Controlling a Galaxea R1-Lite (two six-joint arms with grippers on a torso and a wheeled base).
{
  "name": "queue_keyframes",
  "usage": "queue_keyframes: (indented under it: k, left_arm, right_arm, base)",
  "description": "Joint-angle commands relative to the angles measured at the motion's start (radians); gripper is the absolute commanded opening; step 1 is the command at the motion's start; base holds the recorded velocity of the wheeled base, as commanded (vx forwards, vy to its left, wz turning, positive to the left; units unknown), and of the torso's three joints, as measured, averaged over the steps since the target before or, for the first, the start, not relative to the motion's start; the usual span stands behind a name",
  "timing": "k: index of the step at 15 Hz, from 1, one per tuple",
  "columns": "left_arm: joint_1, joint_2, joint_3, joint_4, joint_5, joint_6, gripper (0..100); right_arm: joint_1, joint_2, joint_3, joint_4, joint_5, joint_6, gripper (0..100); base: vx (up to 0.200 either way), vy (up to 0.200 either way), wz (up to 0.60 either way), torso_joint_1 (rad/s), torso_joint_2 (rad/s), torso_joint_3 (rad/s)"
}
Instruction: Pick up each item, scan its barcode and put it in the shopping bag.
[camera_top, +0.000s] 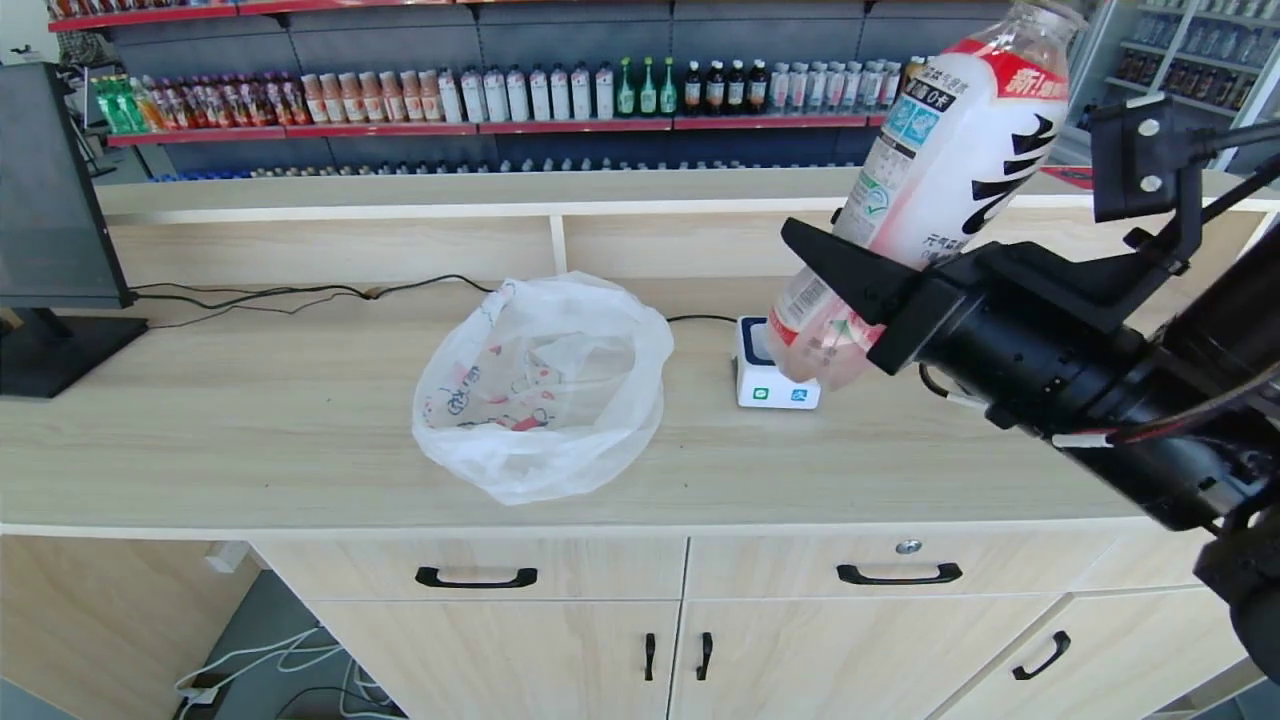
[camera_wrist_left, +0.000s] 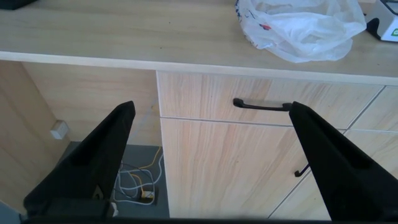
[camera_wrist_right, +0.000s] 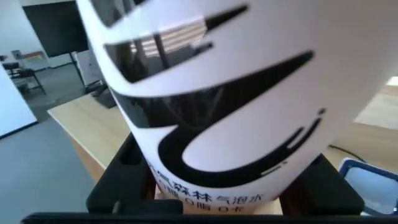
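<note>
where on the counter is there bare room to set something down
Widest bare patch: the counter between the monitor stand and the shopping bag. Another runs along the front edge right of the bag, before the scanner. Crowded: over the scanner, where the right gripper holds the bottle, and the cables at the back left.

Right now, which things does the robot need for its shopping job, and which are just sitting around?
For the job: bottle held in the right gripper; white scanner; shopping bag.

Just sitting around: monitor; black cable; drinks on the back shelves.
</note>
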Motion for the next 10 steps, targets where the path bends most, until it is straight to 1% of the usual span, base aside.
queue_keyframes:
  k: [1,2,3,5,7,8,10]
  left_arm:
    - [0.0,0.0,0.0,0.0,0.0,0.001,100]
    - [0.0,0.0,0.0,0.001,0.0,-0.001,100]
    - [0.0,0.0,0.0,0.001,0.0,-0.001,100]
    - [0.0,0.0,0.0,0.0,0.0,-0.002,100]
    - [0.0,0.0,0.0,-0.002,0.0,-0.001,100]
    - [0.0,0.0,0.0,-0.002,0.0,-0.001,100]
    - [0.0,0.0,0.0,-0.002,0.0,-0.002,100]
  right_arm:
    - [0.179,-0.101,0.104,0.05,0.017,0.023,0]
    - [0.259,-0.091,0.12,0.053,0.017,0.072,0]
    - [0.319,-0.085,0.124,0.053,0.016,0.127,0]
    - [0.408,-0.091,0.14,0.048,0.017,0.239,0]
    - [0.429,-0.1,0.146,0.046,0.017,0.319,0]
    - [0.429,-0.1,0.147,0.046,0.017,0.336,0]
    - [0.429,-0.101,0.156,0.046,0.085,0.394,0]
  base:
    - [0.0,0.0,0.0,0.0,0.0,0.0]
    - [0.0,0.0,0.0,0.0,0.0,0.0]
    - [0.0,0.0,0.0,0.0,0.0,0.0]
    - [0.0,0.0,0.0,0.0,0.0,0.0]
    - [0.0,0.0,0.0,0.0,0.0,0.0]
    - [0.0,0.0,0.0,0.0,0.0,0.0]
    - [0.0,0.0,0.0,0.0,0.0,0.0]
